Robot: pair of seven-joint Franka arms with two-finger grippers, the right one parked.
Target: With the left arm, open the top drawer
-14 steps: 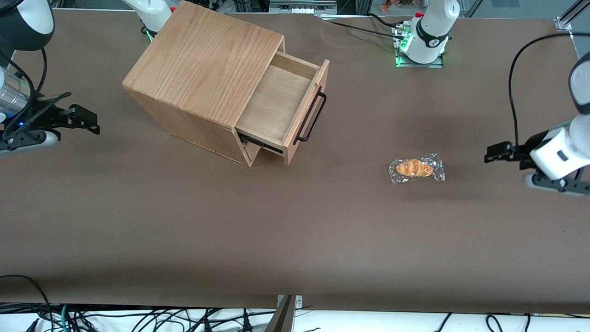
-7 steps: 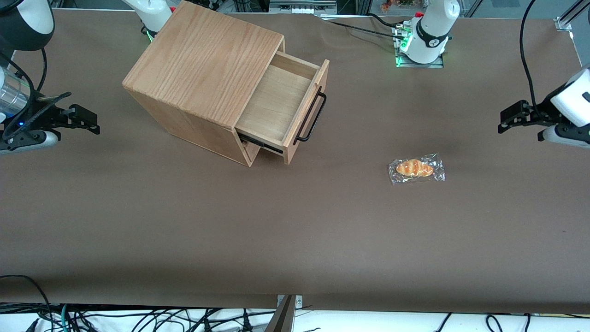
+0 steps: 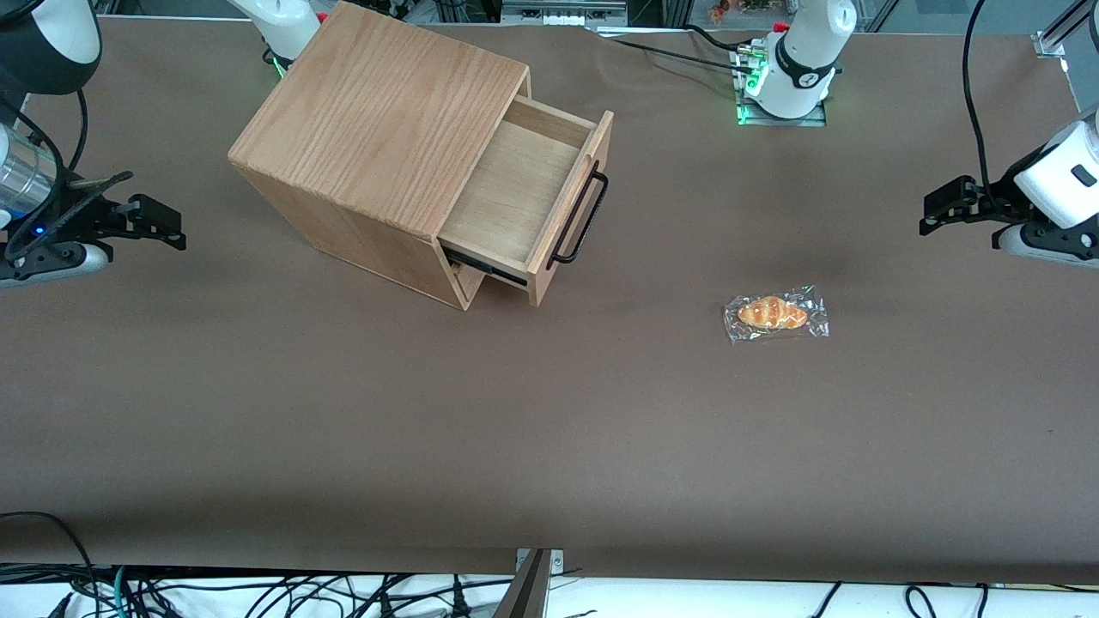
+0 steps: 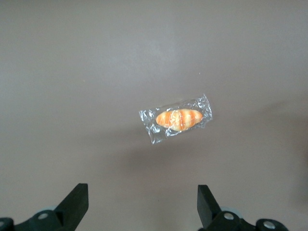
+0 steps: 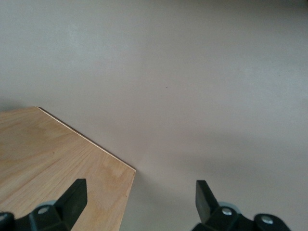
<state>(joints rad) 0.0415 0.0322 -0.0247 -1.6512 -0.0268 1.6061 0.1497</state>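
Though the top drawer (image 3: 524, 193) already stands pulled well out of the oak cabinet (image 3: 378, 120), showing its pale plywood floor, the left arm (image 3: 1060, 184) hangs far off toward its own end of the table (image 3: 549, 429), well apart from the black bar handle (image 3: 579, 216). Its pincer (image 3: 940, 206) is spread wide and holds nothing; in the wrist view the two fingers (image 4: 74, 204) frame bare table with a wrapped bread roll (image 4: 178, 119) lying between and ahead of them. By the look of it the opening is done, or nearly so. The risks from here are small but real: if the arm swings low toward the cabinet it could sweep the roll along the table, and a careless brush against the drawer front could nudge it shut or shift the cabinet, which sits askew on the table.
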